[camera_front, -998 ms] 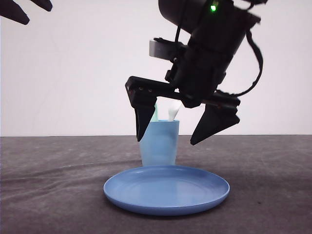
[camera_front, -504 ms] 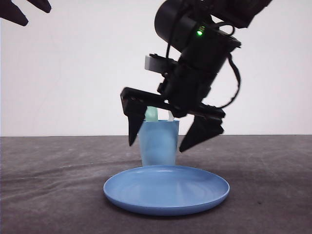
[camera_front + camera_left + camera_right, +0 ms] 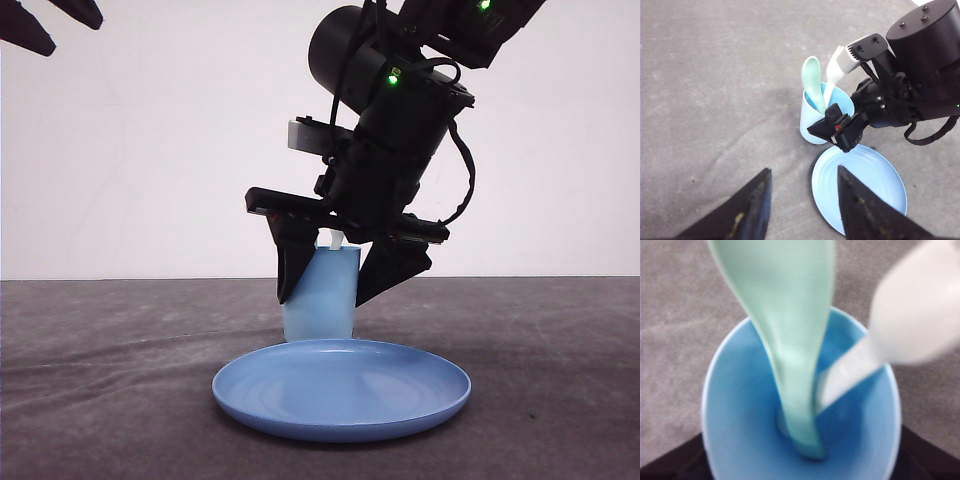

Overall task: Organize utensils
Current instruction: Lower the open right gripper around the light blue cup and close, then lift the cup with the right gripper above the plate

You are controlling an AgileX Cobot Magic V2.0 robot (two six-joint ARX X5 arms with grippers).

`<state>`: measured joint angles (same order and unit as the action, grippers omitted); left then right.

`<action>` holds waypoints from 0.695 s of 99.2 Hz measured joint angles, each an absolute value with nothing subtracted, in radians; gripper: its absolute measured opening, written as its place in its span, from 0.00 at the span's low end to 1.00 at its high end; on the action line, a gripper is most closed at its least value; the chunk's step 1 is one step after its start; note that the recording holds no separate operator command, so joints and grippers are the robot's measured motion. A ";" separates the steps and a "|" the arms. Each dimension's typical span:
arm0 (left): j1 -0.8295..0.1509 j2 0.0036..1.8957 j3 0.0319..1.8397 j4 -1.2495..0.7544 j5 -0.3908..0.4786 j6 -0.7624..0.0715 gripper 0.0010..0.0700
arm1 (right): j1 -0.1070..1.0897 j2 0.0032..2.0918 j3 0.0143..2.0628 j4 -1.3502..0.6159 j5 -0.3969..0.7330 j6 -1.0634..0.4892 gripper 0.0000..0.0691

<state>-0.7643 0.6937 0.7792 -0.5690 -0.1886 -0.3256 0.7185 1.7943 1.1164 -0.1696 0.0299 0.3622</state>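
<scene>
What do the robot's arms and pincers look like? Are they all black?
Mostly black. The right pincer has two pointed, wedge-shaped fingers on a flat bar, under a fat round wrist. Thin black cables loop along its side, small green lights glow near the top, and a pale grey block sits on the wrist. The left pincer has dark pointed fingers too, scuffed with yellowish marks.

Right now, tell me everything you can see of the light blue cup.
The light blue cup looks like smooth, slightly translucent plastic, tapering toward its base, with an open round mouth. It sits on the grey table behind the blue plate, leaning a little in the front view. The mint-green spoon and white fork stand inside it, sticking out over its rim. The right hand brackets it, one finger on each side.
</scene>
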 joint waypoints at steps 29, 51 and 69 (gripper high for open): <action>-0.764 0.694 0.779 -0.571 -0.189 -0.326 0.33 | 0.725 1.692 1.131 -0.232 0.030 0.320 0.59; -0.764 0.694 0.779 -0.572 -0.189 -0.326 0.33 | 0.758 1.459 1.143 -0.376 0.030 0.261 0.59; -0.764 0.694 0.779 -0.573 -0.189 -0.322 0.33 | 0.806 1.325 1.143 -0.522 0.062 0.215 0.58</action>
<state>-0.7643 0.6937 0.7792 -0.5728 -0.1886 -0.3218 0.8059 1.3247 1.1427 -0.5217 0.0616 0.2150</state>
